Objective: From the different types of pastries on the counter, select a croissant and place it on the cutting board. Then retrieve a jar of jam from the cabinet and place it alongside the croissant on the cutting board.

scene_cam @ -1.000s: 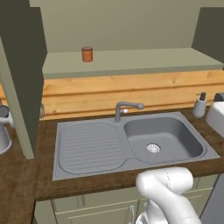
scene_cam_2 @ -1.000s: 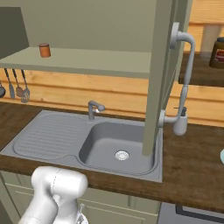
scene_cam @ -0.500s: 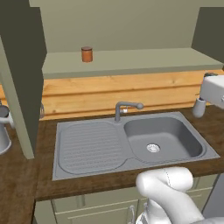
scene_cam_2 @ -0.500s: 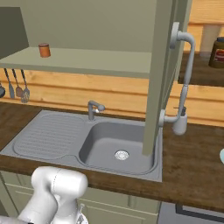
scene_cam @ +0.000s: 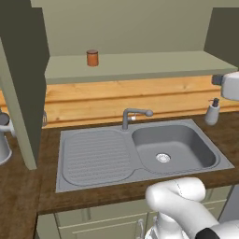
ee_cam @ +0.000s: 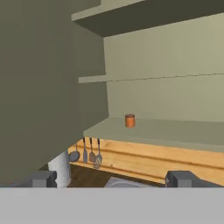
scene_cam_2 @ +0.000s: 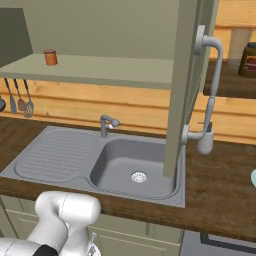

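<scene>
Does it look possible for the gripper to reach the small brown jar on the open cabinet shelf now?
Probably yes: the small brown jar stands alone on the pale green shelf, and the open fingers face it with nothing between.

Olive cabinet, honey wood, grey steel

The jam jar (scene_cam: 92, 58) was rusty orange-brown with a darker lid, on a pale olive-green cabinet shelf (scene_cam: 140, 65) backed by the same muted green; the open cabinet door (scene_cam: 21, 79) looked darker olive, with a lighter edge. Below ran a backsplash (scene_cam: 140, 100) of warm honey-coloured wood planks with darker seams. The sink (scene_cam: 140, 151) was matte mid-grey, its drainboard patterned with fine parallel ridges, and the faucet (scene_cam: 135, 115) was a matching grey. The counter (scene_cam: 21, 191) was dark brown wood grain. The soap dispenser (scene_cam: 212, 112) was white with a black pump. The hanging utensils (scene_cam_2: 19, 100) were dark grey. The lower cabinet fronts (scene_cam: 107, 224) were pale sage green.
</scene>
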You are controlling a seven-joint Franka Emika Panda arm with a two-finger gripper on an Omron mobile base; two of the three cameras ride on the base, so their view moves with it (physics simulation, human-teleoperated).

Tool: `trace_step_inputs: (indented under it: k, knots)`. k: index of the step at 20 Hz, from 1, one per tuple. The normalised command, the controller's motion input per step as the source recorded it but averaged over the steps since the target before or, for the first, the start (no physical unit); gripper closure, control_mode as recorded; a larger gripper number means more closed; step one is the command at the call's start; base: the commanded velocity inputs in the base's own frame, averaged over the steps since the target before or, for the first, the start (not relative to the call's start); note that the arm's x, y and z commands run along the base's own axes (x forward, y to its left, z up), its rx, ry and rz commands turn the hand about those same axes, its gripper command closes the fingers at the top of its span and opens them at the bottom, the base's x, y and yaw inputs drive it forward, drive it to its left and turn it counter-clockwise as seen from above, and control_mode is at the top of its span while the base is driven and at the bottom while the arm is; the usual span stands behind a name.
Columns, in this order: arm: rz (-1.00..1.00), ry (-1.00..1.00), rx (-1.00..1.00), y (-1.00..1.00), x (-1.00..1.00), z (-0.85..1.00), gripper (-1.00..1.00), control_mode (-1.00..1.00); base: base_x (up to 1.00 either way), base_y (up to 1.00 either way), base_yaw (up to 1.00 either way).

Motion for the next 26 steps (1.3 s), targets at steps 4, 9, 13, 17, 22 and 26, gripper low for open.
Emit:
trace_step_inputs:
  k: [4, 9, 13, 17, 22, 26]
  knots:
    - [0.0, 0.03, -0.02, 0.22, 0.02, -0.41, -1.0, -1.0, 0.0, 0.0, 0.0]
    - [0.0, 0.0, -0.07, 0.2, 0.45, -0.06, -1.0, -1.0, 0.0, 0.0, 0.0]
    - [0.0, 0.01, -0.04, 0.02, 0.62, -0.05, -1.0, -1.0, 0.0, 0.0, 0.0]
    - [0.0, 0.0, -0.03, 0.12, 0.37, -0.04, -1.0, -1.0, 0.0, 0.0, 0.0]
    - [0.0, 0.0, -0.04, 0.19, 0.4, -0.06, -1.0, -1.0, 0.0, 0.0, 0.0]
    - [0.0, 0.0, -0.01, 0.11, 0.35, -0.17, -1.0, -1.0, 0.0, 0.0, 0.0]
